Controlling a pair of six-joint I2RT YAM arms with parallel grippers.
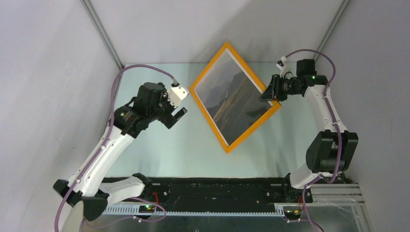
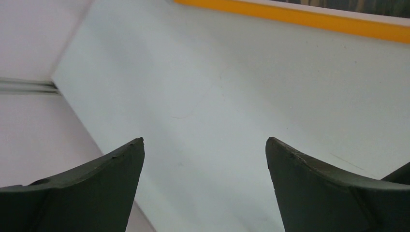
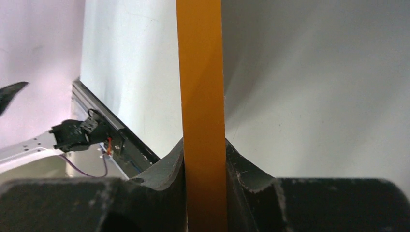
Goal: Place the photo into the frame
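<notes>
From above, the frame [image 1: 210, 120] is a thin orange one, turned like a diamond in the middle of the table [image 1: 159, 150]. The photo [image 1: 234, 99] inside it shows dark hills and a pale sky. The right gripper [image 1: 270, 94] pinches the frame's right edge. The left gripper [image 1: 177, 117] is just beside the frame, fingers wide apart.

The left wrist camera shows the left gripper [image 2: 204, 142] gaping over bare table [image 2: 232, 96], with the orange frame [image 2: 300, 19] at the top.

The right wrist camera shows the right gripper [image 3: 204, 154] squeezing the frame's orange bar [image 3: 202, 96] from both sides.
</notes>
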